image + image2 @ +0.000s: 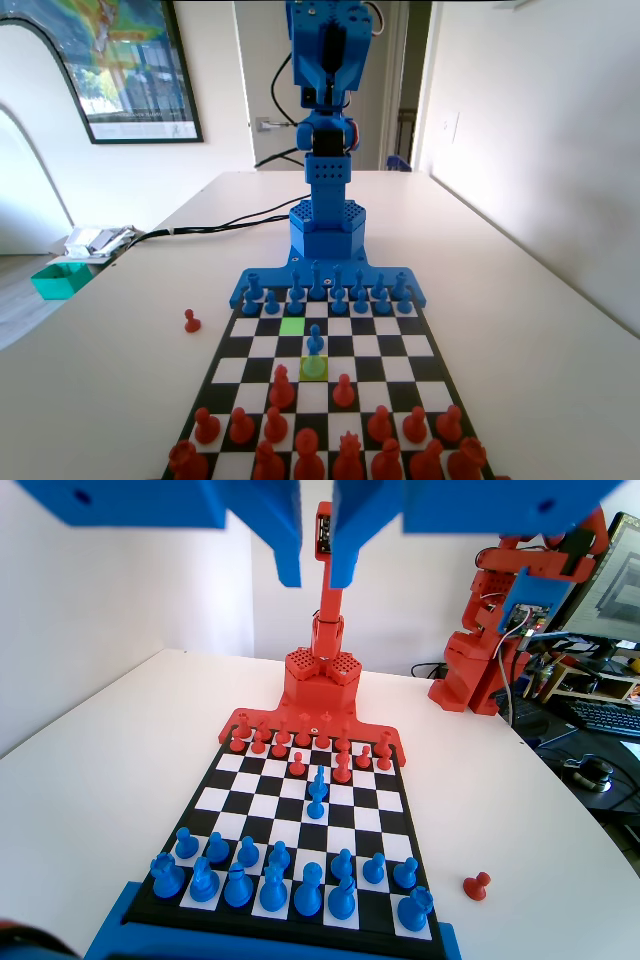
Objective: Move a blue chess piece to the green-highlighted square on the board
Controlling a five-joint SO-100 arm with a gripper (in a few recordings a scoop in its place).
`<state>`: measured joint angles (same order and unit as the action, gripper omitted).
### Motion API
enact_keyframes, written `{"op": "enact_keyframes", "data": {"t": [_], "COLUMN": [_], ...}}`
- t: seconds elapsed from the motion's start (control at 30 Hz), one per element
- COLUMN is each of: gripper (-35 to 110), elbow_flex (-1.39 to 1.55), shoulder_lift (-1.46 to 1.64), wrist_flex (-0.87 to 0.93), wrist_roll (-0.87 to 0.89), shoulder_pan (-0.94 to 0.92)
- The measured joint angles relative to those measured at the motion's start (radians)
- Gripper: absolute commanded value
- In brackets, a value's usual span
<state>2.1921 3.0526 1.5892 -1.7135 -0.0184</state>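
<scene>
Two blue pieces stand out in the middle of the board [430,372], the front one on the pale yellow-green square [314,367] in the fixed view, ahead of its own two rows and facing the red pieces [283,388]. It looks like the piece meant to be moved. The bright green square [292,324] lies at about eleven o'clock from it in that view, two rows back toward the blue ranks and one file to the left, with nothing standing on it.

In the wrist view the gripper [315,568] hangs high at twelve o'clock, its two jaws slightly apart with a narrow gap between them and nothing held. From there the front blue piece sits at six o'clock, well below and well apart from the jaws. This raised pose probably serves to keep the whole board in sight before any descent.

A stray red pawn [191,320] lies off the board on the table [520,300], at about nine o'clock from the green square in the fixed view.
</scene>
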Motion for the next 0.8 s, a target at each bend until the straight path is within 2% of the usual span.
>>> {"op": "enact_keyframes", "data": {"t": [0.8], "gripper": [7], "elbow_flex": [0.0], "shoulder_lift": [0.0], "wrist_flex": [0.0], "wrist_roll": [0.0], "shoulder_pan": [0.009]}}
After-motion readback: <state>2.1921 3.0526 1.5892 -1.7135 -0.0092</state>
